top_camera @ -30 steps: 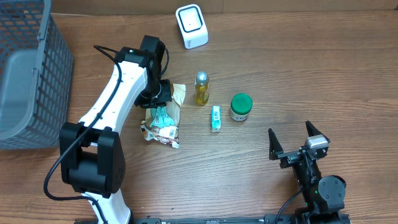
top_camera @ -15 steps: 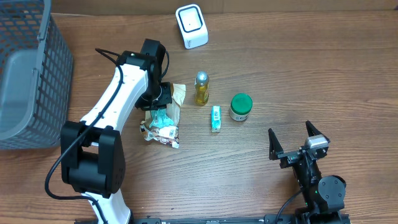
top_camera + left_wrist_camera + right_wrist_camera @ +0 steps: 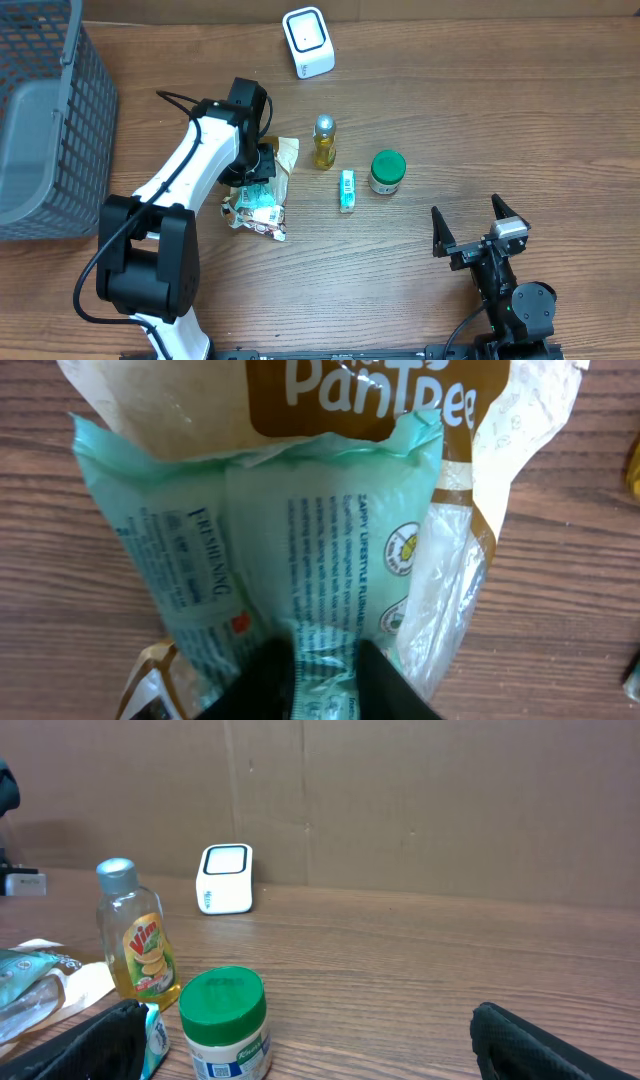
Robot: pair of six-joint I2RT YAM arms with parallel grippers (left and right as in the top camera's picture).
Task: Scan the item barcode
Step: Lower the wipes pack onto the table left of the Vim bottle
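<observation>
**Overhead view.** The left end effector (image 3: 262, 170) is lowered onto a heap of packets left of centre on the table (image 3: 480, 110). A green pack (image 3: 262, 190) lies in this heap, on a pale bag (image 3: 286, 152). A bottle (image 3: 323, 142), a small box (image 3: 347, 190) and a green-lidded jar (image 3: 387, 171) are set in a loose row just right of the heap, apart from one another. The white scanner (image 3: 308, 41) stands at the far edge, well apart from the pack. A grey basket (image 3: 50, 90) occupies the left side. The right end effector (image 3: 478, 232) is parked near the front edge with its jaws wide and nothing between them.

**Left wrist view.** The black fingers (image 3: 262, 680) of the left end effector (image 3: 322, 665) are set narrow, and they are at the body of the pack (image 3: 300, 530). The pack rests on the bag (image 3: 380, 400), which bears a brown label.

**Right wrist view.** The right end effector (image 3: 305, 1015) is seen spread wide. The jar (image 3: 223, 1025) and the bottle (image 3: 138, 945) stand ahead of it, and the scanner (image 3: 227, 878) stands beyond them.
</observation>
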